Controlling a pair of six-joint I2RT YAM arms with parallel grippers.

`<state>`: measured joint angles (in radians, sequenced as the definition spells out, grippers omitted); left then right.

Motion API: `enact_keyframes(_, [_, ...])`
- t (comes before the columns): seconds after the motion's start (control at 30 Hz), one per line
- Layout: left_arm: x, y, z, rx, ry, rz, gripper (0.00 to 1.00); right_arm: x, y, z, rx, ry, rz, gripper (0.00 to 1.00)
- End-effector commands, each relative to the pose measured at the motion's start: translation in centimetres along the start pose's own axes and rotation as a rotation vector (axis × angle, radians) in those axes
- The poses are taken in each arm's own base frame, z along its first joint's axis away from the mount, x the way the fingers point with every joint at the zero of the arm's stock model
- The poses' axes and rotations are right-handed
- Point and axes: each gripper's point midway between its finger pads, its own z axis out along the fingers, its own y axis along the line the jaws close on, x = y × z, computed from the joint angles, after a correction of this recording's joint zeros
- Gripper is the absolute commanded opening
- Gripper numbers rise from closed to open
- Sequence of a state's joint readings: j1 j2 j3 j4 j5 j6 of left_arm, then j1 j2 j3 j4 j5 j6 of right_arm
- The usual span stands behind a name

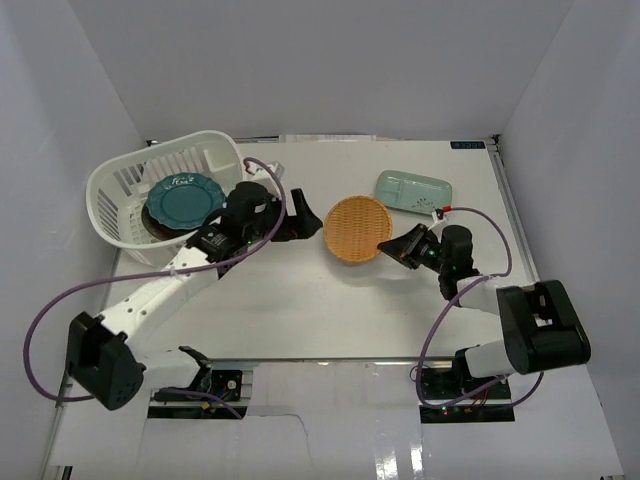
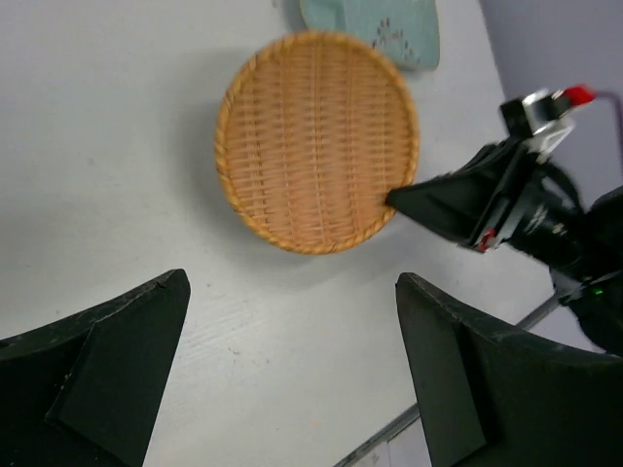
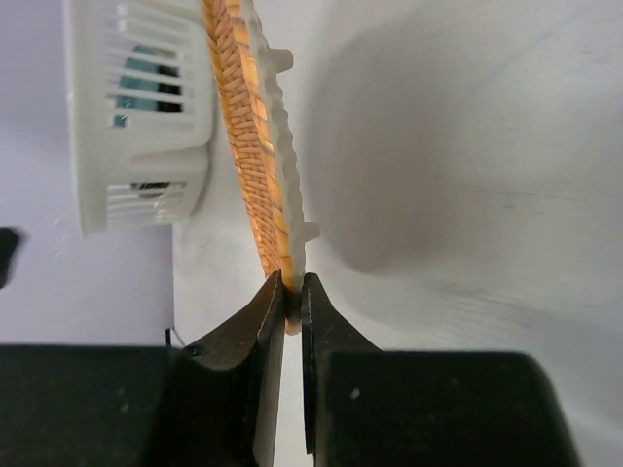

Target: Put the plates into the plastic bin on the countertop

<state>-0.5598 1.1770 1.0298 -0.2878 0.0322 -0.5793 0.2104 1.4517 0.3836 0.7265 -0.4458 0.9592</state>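
The orange woven round plate (image 1: pixel 356 228) (image 2: pixel 316 141) is held up above mid-countertop. My right gripper (image 1: pixel 388 248) (image 3: pixel 292 302) is shut on its near right rim, and the right wrist view shows that plate (image 3: pixel 255 146) edge-on between the jaws. My left gripper (image 1: pixel 302 221) (image 2: pixel 292 370) hovers open and empty just left of the plate, right of the plastic bin (image 1: pixel 112 186) (image 3: pixel 136 117). A teal scalloped plate (image 1: pixel 184 197) lies inside the bin. The pale-green tray (image 1: pixel 412 190) (image 2: pixel 375 29) sits behind the woven plate.
The bin stands at the back left of the white countertop (image 1: pixel 300 300), tilted against the left wall. White walls close in the sides and back. The right gripper (image 2: pixel 409 199) shows in the left wrist view, at the woven plate's edge.
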Motion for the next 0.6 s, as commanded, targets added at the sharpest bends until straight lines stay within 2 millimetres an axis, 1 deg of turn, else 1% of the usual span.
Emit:
enact_keyframes(0.0, [3.8,-1.8,1.3,0.086,0.166,0.039,0.98,0.1,5.0,-1.6,-0.178,0.024,-0.111,0.08])
enact_keyframes(0.03, [5.4,-1.1,2.7,0.068,0.220,0.040,0.98,0.7,5.7,-2.0,-0.214,0.055,-0.121,0.08])
enact_keyframes(0.13, [7.3,-0.3,4.6,0.069,0.284,0.071,0.98,1.7,7.7,-3.0,-0.300,0.125,-0.128,0.08])
enact_keyframes(0.17, [8.1,0.3,5.7,0.051,0.314,0.077,0.98,1.8,8.1,-3.2,-0.322,0.138,-0.128,0.08])
enact_keyframes(0.2, [8.4,0.7,6.3,0.038,0.322,0.082,0.98,1.9,8.8,-3.4,-0.353,0.144,-0.136,0.08])
enact_keyframes(0.27, [8.8,1.2,7.4,0.024,0.330,0.098,0.98,2.1,9.4,-3.8,-0.376,0.163,-0.136,0.08])
enact_keyframes(0.37, [7.6,0.6,8.0,0.052,0.269,0.105,0.82,2.2,9.7,-4.0,-0.385,0.169,-0.145,0.08])
enact_keyframes(0.4, [7.6,0.6,8.1,0.056,0.263,0.106,0.76,2.3,9.8,-4.1,-0.387,0.170,-0.144,0.08])
enact_keyframes(0.43, [7.3,0.6,8.1,0.050,0.253,0.107,0.61,2.3,9.9,-4.1,-0.389,0.172,-0.143,0.08])
enact_keyframes(0.47, [7.3,0.6,8.2,0.048,0.251,0.103,0.51,2.3,9.9,-4.2,-0.391,0.173,-0.144,0.08])
enact_keyframes(0.53, [7.0,0.6,8.1,0.048,0.235,0.098,0.22,2.3,10.1,-4.2,-0.396,0.178,-0.141,0.08])
enact_keyframes(0.57, [6.7,0.4,8.0,0.046,0.224,0.093,0.01,2.3,10.1,-4.2,-0.392,0.177,-0.138,0.08])
